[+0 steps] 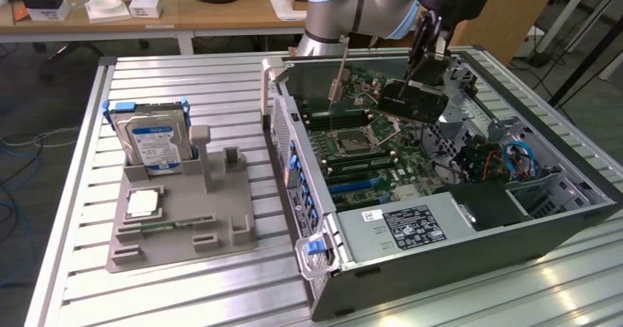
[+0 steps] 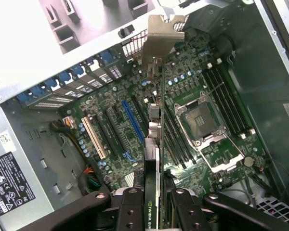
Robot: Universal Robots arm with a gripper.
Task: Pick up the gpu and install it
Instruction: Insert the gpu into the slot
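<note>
**Fingers [image 2: 130, 209] gripping the gpu [image 1: 413, 99] over the open computer case [image 1: 506, 243]**

Fingers closed on the gpu, holding it on edge above the motherboard [image 1: 362, 168] inside the case, not seated in any slot. In the wrist view the card appears edge-on, its silver bracket [image 2: 162, 30] toward the case's rear wall, and it lies between the blue slot [image 2: 133, 122] and the processor socket [image 2: 200, 120]. On the counter [image 1: 146, 301], at the exterior view's left, a grey holder [image 1: 185, 232] carries a hard drive [image 1: 151, 139].

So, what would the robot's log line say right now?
gripper: shut on thin green-and-black gpu card | position: held above green motherboard inside open grey computer case | installed: not yet
</note>
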